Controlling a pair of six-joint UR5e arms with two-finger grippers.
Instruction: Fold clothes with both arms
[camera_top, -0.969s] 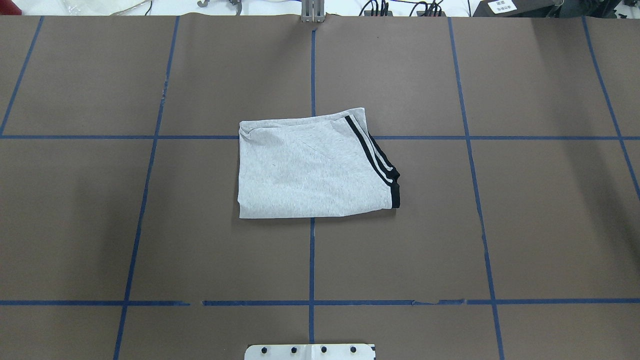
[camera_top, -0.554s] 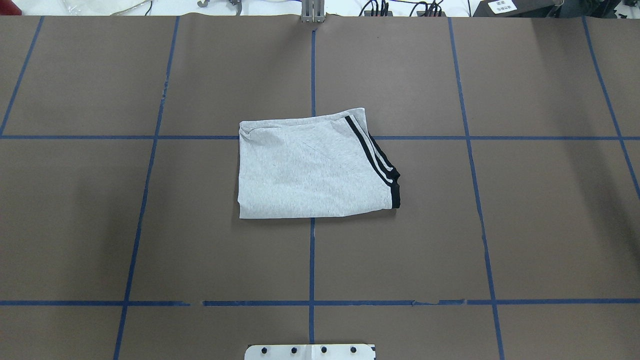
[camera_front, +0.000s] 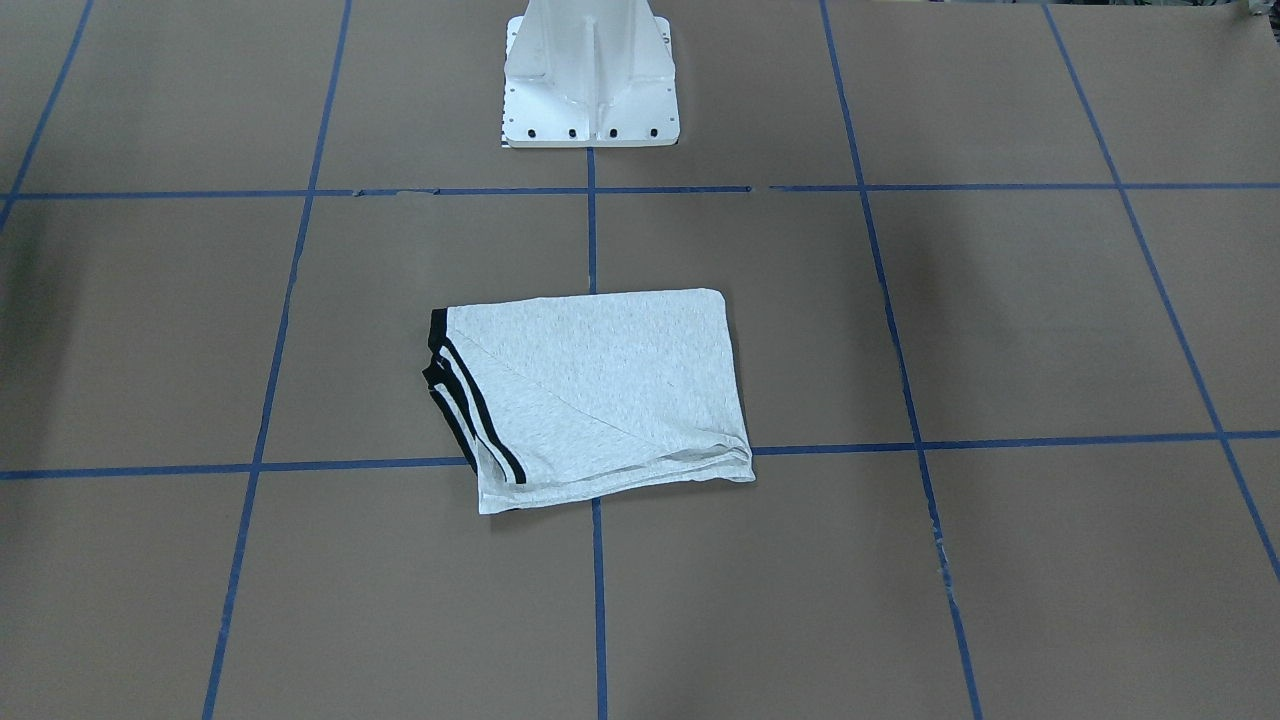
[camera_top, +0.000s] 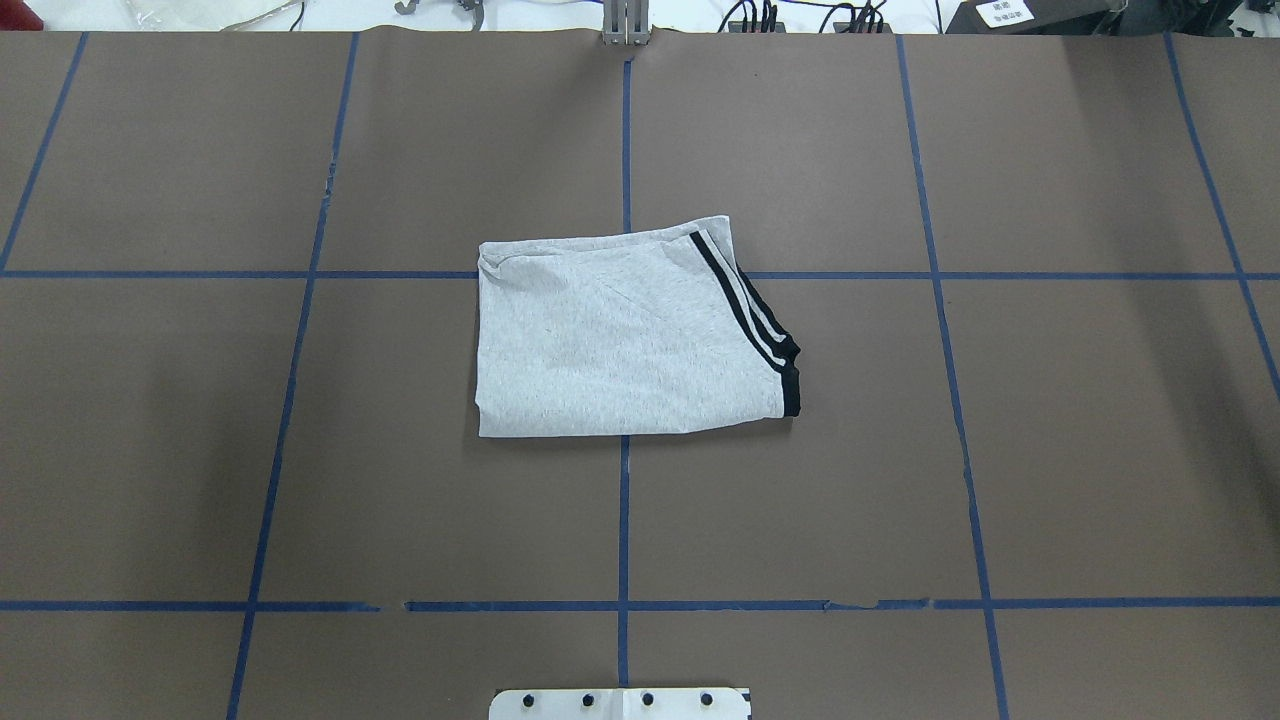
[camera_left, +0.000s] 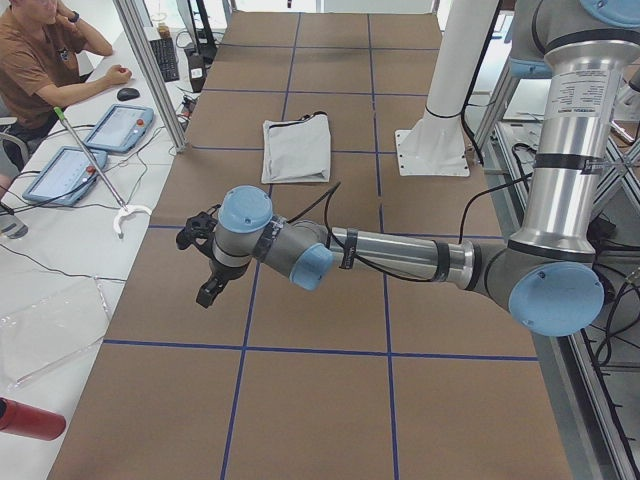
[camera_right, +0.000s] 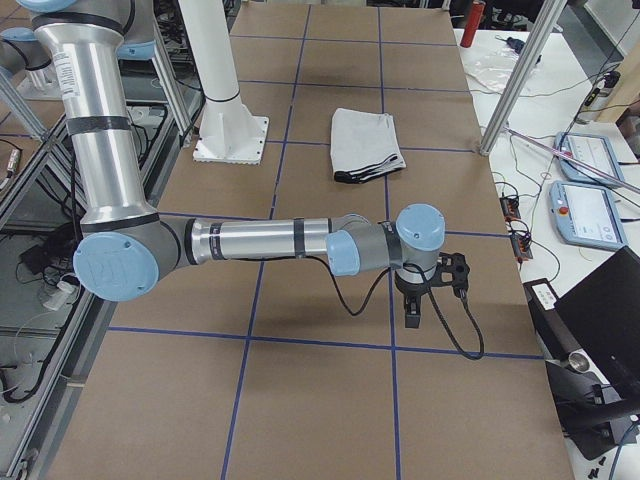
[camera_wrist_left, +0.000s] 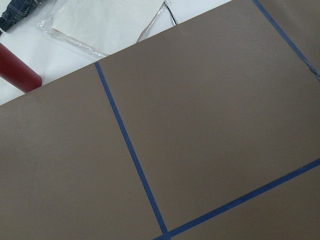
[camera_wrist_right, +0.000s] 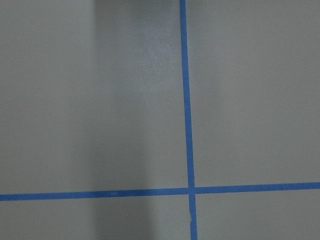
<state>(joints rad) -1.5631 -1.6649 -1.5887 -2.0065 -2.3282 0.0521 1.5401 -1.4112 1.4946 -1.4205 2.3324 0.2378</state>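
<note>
The clothes are one light grey T-shirt (camera_top: 625, 340), folded into a flat rectangle at the middle of the brown table. Its black-and-white striped cuffs (camera_top: 748, 310) lie along its right side in the overhead view. The front-facing view shows the shirt (camera_front: 600, 395) lying alone, touched by nothing. My left arm stretches high over the table's left end, its gripper (camera_left: 207, 290) far from the shirt (camera_left: 296, 150). My right gripper (camera_right: 413, 312) hangs over the table's right end, also far from the shirt (camera_right: 365, 143). Both grippers are open.
The white pedestal base (camera_front: 590, 80) stands at the robot's edge of the table. Blue tape lines (camera_top: 624, 520) grid the brown cover. A person (camera_left: 40, 60) sits at a side desk with tablets (camera_left: 120, 128). A red cylinder (camera_wrist_left: 17, 70) lies beyond the table's left end.
</note>
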